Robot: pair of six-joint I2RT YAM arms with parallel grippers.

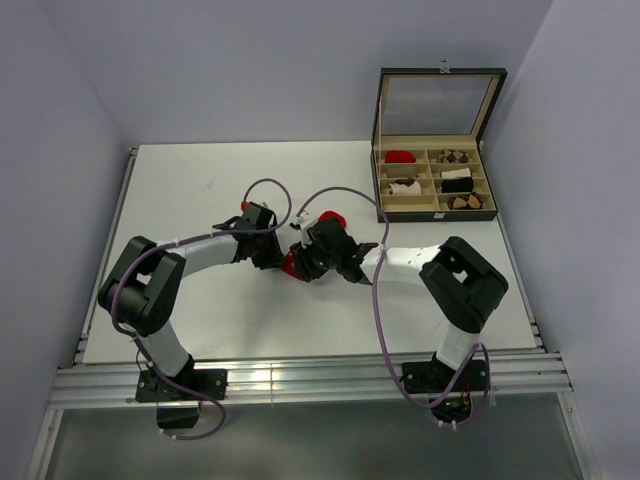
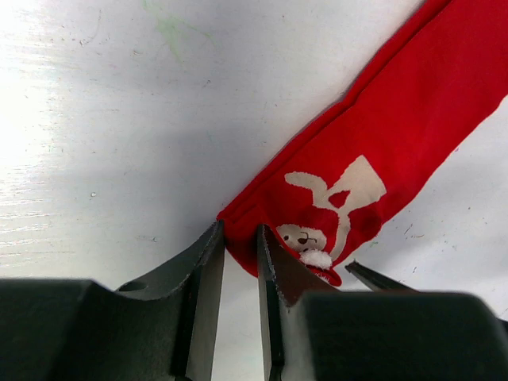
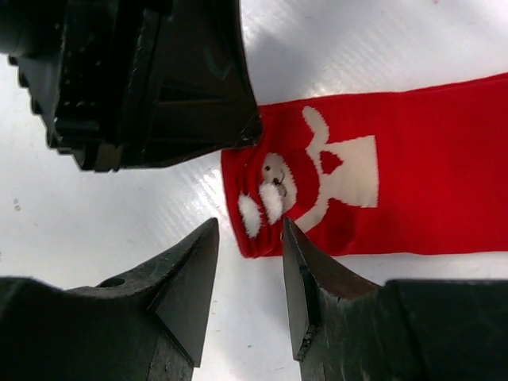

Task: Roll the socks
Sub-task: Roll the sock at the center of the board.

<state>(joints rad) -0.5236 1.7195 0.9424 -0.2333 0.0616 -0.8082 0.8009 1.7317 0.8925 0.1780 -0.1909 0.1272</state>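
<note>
The red sock (image 1: 291,266) lies flat on the white table (image 1: 200,190) between my two arms. Its far end (image 1: 331,218) shows beyond the right arm. Its near end bears white marks (image 2: 341,190). My left gripper (image 2: 240,238) is open by a narrow gap, with the sock's corner between its tips. My right gripper (image 3: 250,230) is open, its tips at the other corner of the same end of the sock (image 3: 413,190). In the top view both grippers (image 1: 283,260) (image 1: 304,266) meet at that end. A cream and brown piece (image 1: 405,187) lies in the box; I cannot tell if it is the cream sock.
An open black box (image 1: 436,210) with cream compartments stands at the table's back right, lid upright. It holds a red bundle (image 1: 400,157), brown-patterned bundles (image 1: 457,157) and a black-and-white bundle (image 1: 458,184). The left gripper's black housing (image 3: 143,79) fills the upper left of the right wrist view.
</note>
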